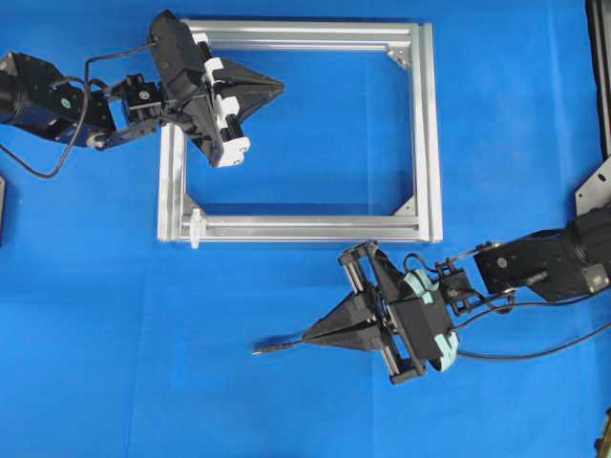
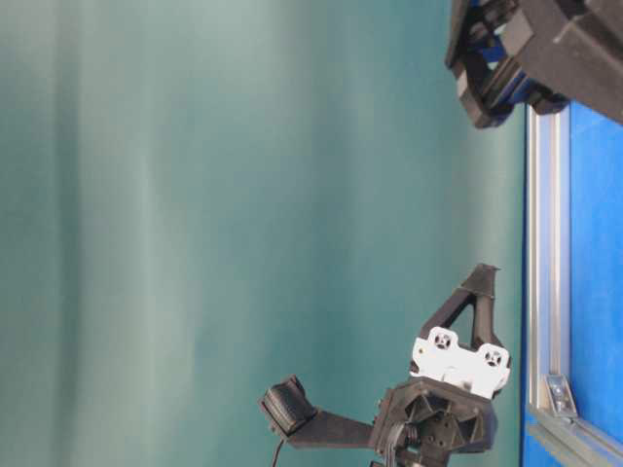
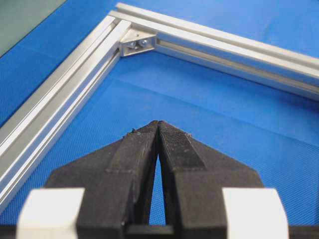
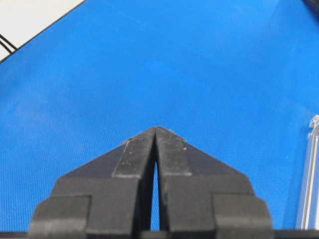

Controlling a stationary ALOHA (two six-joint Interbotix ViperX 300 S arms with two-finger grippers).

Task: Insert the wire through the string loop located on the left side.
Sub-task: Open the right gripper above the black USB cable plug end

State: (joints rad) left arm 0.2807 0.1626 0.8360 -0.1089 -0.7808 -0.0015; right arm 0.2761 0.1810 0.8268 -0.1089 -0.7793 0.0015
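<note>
The thin black wire with its slim dark plug tip (image 1: 272,348) lies on the blue cloth below the rectangular silver aluminium frame (image 1: 429,134), just beside the right gripper (image 1: 307,337), whose jaws are pressed together on nothing. The small white string loop (image 1: 196,227) sits at the frame's lower-left corner. The left gripper (image 1: 279,87), also closed and empty, hovers inside the frame's upper left. Judging by this, the right jaws should part first, then pinch the wire close behind its plug for a steady tip.

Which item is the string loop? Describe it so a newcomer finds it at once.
Start at the silver frame on the blue mat in the overhead view and follow its near bar to the left corner. The string loop is the small white tie around that bar; the corner brackets are silver triangles.
</note>
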